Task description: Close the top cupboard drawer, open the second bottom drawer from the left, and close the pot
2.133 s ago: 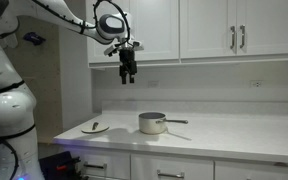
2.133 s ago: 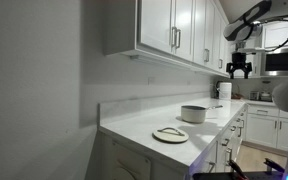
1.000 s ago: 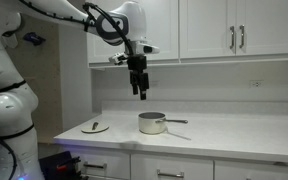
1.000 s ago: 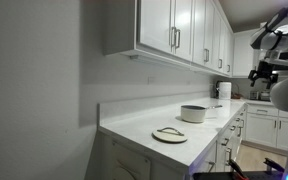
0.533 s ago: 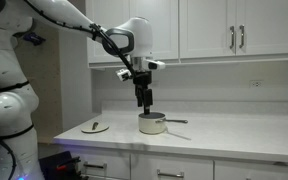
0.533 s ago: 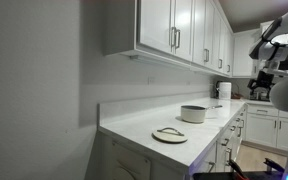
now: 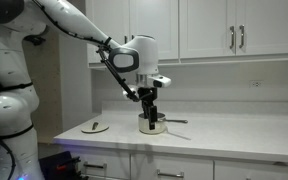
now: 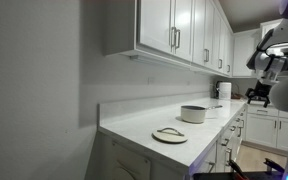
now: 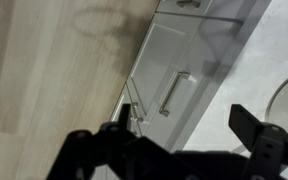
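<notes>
The small cream pot (image 7: 154,124) stands uncovered on the white counter, its long handle pointing right; it also shows as pot (image 8: 194,113). Its lid (image 7: 95,127) lies flat on the counter to the left, apart from it, seen closer as lid (image 8: 170,134). My gripper (image 7: 149,108) hangs fingers-down in front of the pot, open and empty. In the wrist view the gripper (image 9: 189,125) stands wide over the counter edge. The top cupboard doors (image 7: 156,25) all look shut. The second bottom drawer (image 7: 170,172) looks shut.
The white counter (image 7: 234,135) runs right from the pot to the wall. Another drawer front (image 7: 94,166) sits at the lower left. The wrist view looks down on a lower cabinet front with a bar handle (image 9: 172,93) and the wood floor (image 9: 44,70).
My gripper has come down from just under the wall cabinets and shifted right, ending in front of the pot. It stayed open. Pot and lid have not moved.
</notes>
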{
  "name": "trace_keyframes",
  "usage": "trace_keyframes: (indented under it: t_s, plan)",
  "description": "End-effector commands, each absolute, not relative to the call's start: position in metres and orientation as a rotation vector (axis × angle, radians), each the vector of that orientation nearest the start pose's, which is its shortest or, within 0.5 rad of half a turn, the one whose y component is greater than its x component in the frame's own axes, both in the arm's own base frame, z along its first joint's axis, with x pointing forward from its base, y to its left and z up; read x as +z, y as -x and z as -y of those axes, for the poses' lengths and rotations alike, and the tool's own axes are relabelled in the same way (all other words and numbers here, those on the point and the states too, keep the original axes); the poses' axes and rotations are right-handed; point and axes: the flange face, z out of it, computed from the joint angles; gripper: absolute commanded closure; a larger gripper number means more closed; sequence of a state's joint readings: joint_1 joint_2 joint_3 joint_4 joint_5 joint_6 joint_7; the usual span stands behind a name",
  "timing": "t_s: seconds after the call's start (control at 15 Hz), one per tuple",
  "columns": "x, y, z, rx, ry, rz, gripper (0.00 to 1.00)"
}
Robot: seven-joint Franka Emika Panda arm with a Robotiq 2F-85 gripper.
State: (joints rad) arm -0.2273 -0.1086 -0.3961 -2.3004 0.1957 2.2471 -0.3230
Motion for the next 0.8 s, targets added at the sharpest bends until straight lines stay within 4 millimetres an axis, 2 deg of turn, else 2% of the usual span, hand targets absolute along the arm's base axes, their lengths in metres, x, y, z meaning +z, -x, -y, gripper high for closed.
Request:
trace_keyframes:
  t_s: [0.0, 0.27, 0.73]
  plan:
    - [0.38, -0.409, 0.299, -0.218, 2.894, -0.601, 0.0]
    - [0.358, -0.417, 0.305, -0.243, 2.876, -0.626, 0.0]
    - [0.316, -0.444, 0.29, -0.406, 2.868, -0.635, 0.0]
